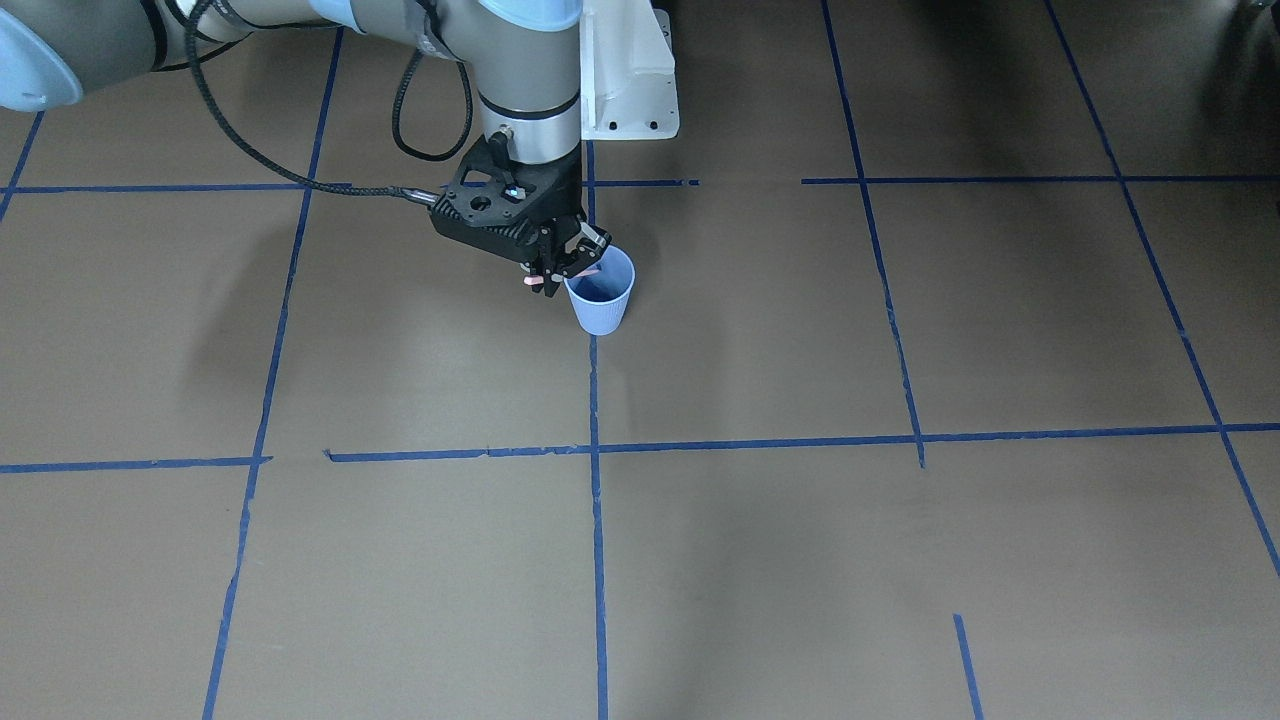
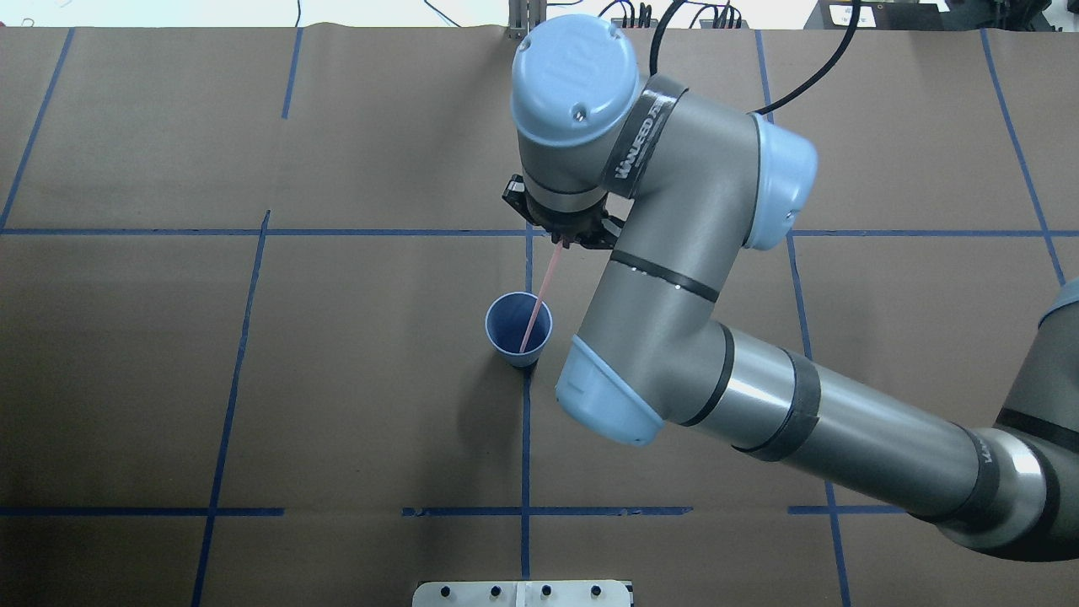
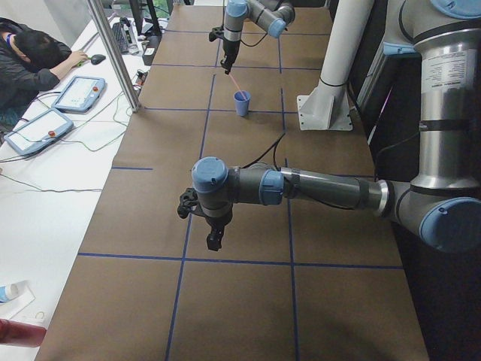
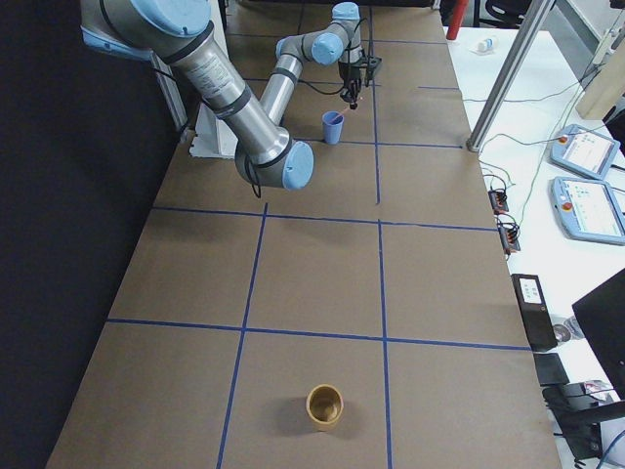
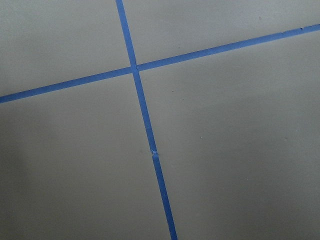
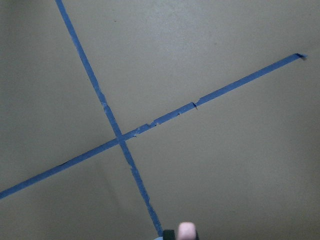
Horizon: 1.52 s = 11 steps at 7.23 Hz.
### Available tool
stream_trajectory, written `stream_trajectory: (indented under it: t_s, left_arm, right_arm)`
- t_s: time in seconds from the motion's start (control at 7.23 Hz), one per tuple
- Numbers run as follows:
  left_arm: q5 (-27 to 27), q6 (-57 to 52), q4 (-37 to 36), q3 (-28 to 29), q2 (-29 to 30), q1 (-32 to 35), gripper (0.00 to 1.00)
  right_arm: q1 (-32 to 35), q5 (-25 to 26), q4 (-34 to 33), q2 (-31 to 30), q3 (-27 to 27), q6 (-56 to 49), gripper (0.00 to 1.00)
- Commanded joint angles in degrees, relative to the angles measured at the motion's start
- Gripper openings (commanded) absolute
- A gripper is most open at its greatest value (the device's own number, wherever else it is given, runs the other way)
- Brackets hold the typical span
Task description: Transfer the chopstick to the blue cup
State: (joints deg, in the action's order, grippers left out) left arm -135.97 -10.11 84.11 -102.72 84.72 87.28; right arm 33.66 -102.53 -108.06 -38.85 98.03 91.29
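Overhead exterior: right end effector (image 2: 563, 241) clamped on a thin pale-pink chopstick (image 2: 544, 282) slanting into the light blue cup (image 2: 504, 327)

Tabletop (image 2: 337, 379) covered in matt brown paper. Light blue ribbed paper-like cup (image 2: 508, 330), matt. Grey metal arm tube (image 2: 843, 421), satin; light blue plastic joint cap (image 2: 577, 72), smooth.

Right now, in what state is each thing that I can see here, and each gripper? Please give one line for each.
chopstick: tilted, upper end gripped, lower end inside the blue cup.
blue cup: upright, mouth up.
right gripper: fingers shut on the chopstick.
left gripper: in the air; open or shut cannot be told.
brown cup: upright, mouth up.
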Motion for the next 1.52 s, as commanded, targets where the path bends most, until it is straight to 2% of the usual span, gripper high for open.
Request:
stream_trajectory:
  t_s: [0.0,0.14,0.28,0.42,0.69,0.83,1.11,1.38]
  left_arm:
    - [0.00,0.00,0.00,0.06,0.00,0.00,1.00]
    - [0.00,0.00,0.00,0.06,0.00,0.00,1.00]
    - [0.00,0.00,0.00,0.15,0.00,0.00,1.00]
    - [0.00,0.00,0.00,0.06,0.09,0.00,1.00]
    - [0.00,0.00,0.00,0.06,0.09,0.00,1.00]
    - [0.00,0.00,0.00,0.06,0.09,0.00,1.00]
    - [0.09,0.00,0.00,0.15,0.09,0.00,1.00]
    - [0.17,0.00,-0.09,1.20,0.00,0.00,1.00]
  right_arm:
    - [-1.58,1.98,0.13,0.00,-0.91,0.99,0.00]
    - [-1.76,2.33,0.31,0.00,-1.00,0.99,0.04]
    - [-1.76,2.42,3.00,-0.61,-1.35,0.99,0.44]
    - [-1.76,2.43,4.51,-0.62,-2.22,0.82,0.99]
    - [-1.06,1.73,4.79,-0.35,-2.23,-0.15,1.00]
    - [0.34,-0.54,4.70,-0.35,-2.14,-1.80,1.00]
    - [6.30,-10.45,4.61,-1.14,-2.05,-10.47,1.00]
    - [12.36,-17.14,4.61,-5.08,-2.05,-22.32,1.00]
